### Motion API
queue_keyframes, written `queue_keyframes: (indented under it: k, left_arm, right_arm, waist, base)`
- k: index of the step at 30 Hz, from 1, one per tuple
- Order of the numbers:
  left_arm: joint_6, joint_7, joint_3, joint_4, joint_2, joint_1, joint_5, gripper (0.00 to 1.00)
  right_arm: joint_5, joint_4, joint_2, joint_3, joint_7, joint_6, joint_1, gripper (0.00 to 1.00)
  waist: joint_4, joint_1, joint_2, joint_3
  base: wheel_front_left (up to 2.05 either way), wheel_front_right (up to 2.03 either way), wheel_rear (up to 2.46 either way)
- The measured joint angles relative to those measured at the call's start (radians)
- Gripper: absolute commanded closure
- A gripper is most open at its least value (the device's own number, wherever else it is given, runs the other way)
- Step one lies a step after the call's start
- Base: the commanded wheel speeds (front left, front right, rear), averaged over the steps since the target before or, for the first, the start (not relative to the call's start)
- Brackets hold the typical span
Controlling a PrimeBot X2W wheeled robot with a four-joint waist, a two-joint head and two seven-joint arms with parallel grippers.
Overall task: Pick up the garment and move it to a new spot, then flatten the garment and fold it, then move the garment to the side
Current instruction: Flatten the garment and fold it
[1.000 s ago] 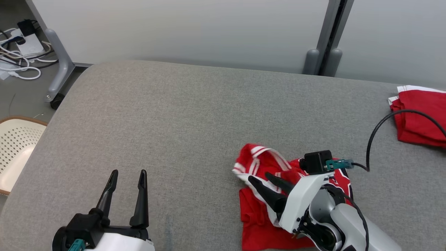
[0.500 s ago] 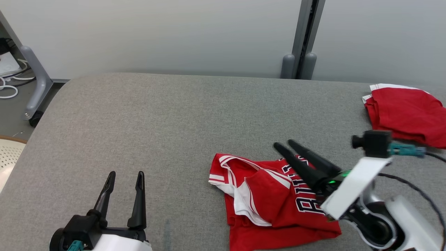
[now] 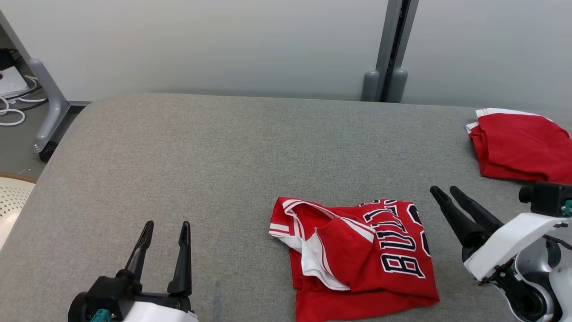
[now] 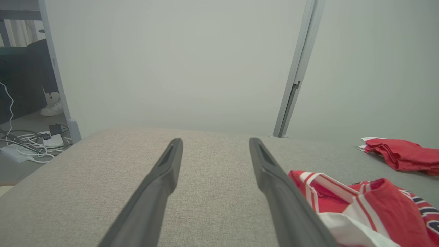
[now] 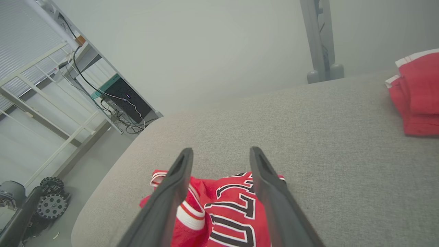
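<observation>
The garment [image 3: 357,255] is a red jersey with white trim and black-and-white lettering. It lies crumpled on the grey padded table [image 3: 223,147], near the front edge and right of centre. My right gripper [image 3: 443,189] hovers open just right of it, fingers pointing back-left and holding nothing. In the right wrist view the garment [image 5: 226,212] lies below and beyond the open right gripper [image 5: 221,150]. My left gripper [image 3: 166,224] stands open at the lower left, well clear of the cloth. The left wrist view has the garment [image 4: 360,202] to the right of the open left gripper [image 4: 215,140].
A second red garment [image 3: 520,145] lies folded at the table's far right edge. A grey post [image 3: 386,53] rises behind the table against a pale wall. Off the table's left side are a frame leg on a caster [image 3: 47,112], floor cables [image 3: 11,112] and a white perforated seat [image 3: 9,197].
The right gripper drew back to the right. The garment now lies settled on the table. The head camera shifted. The left gripper kept still.
</observation>
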Motion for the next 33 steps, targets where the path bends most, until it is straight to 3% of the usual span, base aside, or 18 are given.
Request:
queue_keyframes:
  k: [1,14,20,33]
  left_arm:
    - [-0.001,0.0,-0.002,0.0,-0.001,0.0,0.0,0.0]
    - [-0.007,0.0,-0.002,0.008,0.0,-0.004,-0.006,0.0]
    - [-0.007,0.0,-0.002,0.01,0.0,-0.007,-0.013,0.0]
    - [-0.004,0.0,0.0,0.011,0.0,-0.014,-0.013,0.0]
  right_arm:
    - [-0.012,0.01,0.009,-0.002,0.0,0.0,0.0,1.0]
    - [-0.095,0.277,0.108,0.105,0.097,0.0,-0.043,1.0]
    - [-0.072,0.322,0.131,0.18,0.103,0.0,-0.062,1.0]
    - [-0.012,0.334,0.164,0.512,0.067,0.0,-0.058,1.0]
  waist:
    - [0.001,0.0,0.0,0.001]
    - [0.047,0.0,0.0,0.006]
    - [0.072,0.0,0.0,0.015]
    - [0.085,0.0,0.0,0.019]
  base:
    - [0.0,0.0,0.0]
    - [0.0,0.0,0.0]
    - [0.0,0.0,0.0]
    - [0.0,0.0,0.0]
